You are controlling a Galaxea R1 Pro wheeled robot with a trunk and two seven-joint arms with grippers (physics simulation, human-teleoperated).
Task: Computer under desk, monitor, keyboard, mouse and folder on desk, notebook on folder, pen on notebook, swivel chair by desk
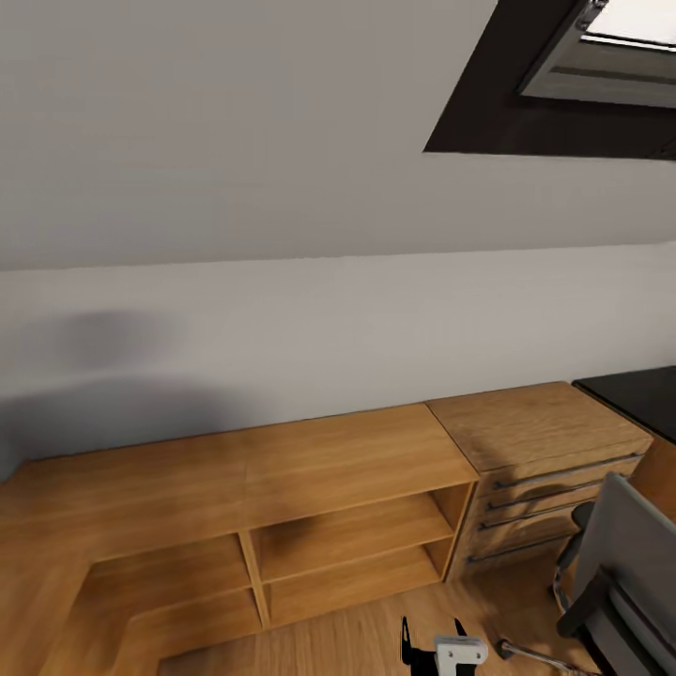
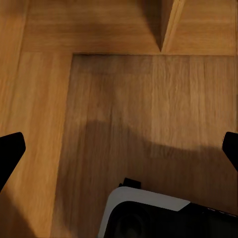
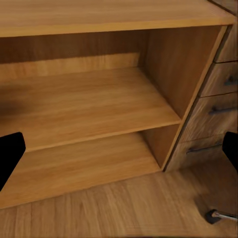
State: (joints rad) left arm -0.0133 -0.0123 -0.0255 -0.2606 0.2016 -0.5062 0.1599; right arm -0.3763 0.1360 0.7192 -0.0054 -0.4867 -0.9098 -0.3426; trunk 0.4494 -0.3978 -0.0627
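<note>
Your swivel chair (image 1: pixel 615 573) sits at about four o'clock in the head view, beside the drawer unit (image 1: pixel 540 469). Its caster (image 3: pixel 214 215) shows near the right gripper (image 3: pixel 119 148), so that arm is nearer. Both claws stand apart, holding nothing.

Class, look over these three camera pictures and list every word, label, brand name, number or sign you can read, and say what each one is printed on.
None: no readable text in these pictures.
The shelf unit, the drawer chest with its bar handles, the swivel chair and the wall are all plain, with no label or number showing.
The window carries no sign either.
</note>
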